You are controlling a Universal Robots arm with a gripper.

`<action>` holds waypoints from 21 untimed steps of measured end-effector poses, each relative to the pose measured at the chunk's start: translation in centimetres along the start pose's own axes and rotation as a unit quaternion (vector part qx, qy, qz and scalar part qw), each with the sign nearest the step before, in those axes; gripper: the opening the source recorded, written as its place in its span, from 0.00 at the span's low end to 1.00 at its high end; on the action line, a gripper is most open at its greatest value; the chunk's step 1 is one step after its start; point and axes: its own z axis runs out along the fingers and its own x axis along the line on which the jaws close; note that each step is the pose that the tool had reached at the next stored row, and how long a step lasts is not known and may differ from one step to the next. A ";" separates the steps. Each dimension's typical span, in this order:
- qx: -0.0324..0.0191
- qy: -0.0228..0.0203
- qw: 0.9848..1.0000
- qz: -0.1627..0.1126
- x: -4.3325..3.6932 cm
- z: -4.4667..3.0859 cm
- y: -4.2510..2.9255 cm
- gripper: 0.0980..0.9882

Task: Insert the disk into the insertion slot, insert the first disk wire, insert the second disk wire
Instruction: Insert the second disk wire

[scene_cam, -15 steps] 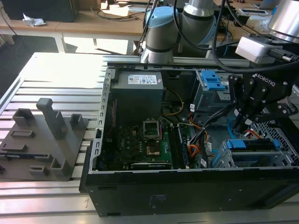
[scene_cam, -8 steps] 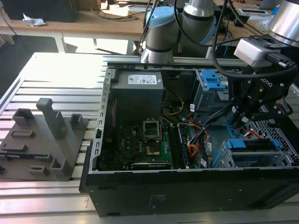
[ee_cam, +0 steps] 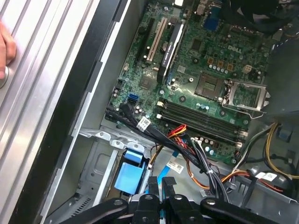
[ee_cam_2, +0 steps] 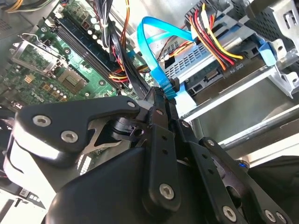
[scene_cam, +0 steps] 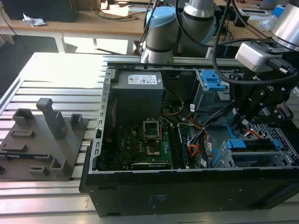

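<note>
The big black metal computer case [scene_cam: 140, 196] is lying open on its side. In its corner at the exterior view's right, the grey metal cage [scene_cam: 280, 134] full of little holes is holding the flat silver disk [scene_cam: 254, 145] in its bright blue plastic frame. The black gripper [ee_cam_2: 164, 95] is hanging over that corner, pinching the thin flat light-blue cable [ee_cam_2: 149, 42] right at its small dark plug [ee_cam_2: 174, 85]. The plug is sitting just beside the disk's back edge, which is running across in front of the fingertips [ee_cam_2: 159, 107]. The thin bundle of orange, red and black wires [ee_cam_2: 217, 44] is already sitting plugged into that edge. A white sticker [scene_cam: 142, 79] with print is showing on the grey power box [scene_cam: 138, 100].
</note>
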 end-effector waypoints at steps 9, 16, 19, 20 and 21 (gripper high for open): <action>-0.002 -0.005 0.999 0.034 0.76 0.12 0.02 0.06; -0.003 -0.006 0.999 0.040 1.38 0.17 -0.27 0.06; -0.004 -0.006 0.999 0.043 1.81 0.22 -0.27 0.06; -0.004 -0.007 0.999 0.044 2.18 0.26 -0.17 0.06; -0.004 -0.007 0.999 0.044 2.38 0.28 -0.11 0.06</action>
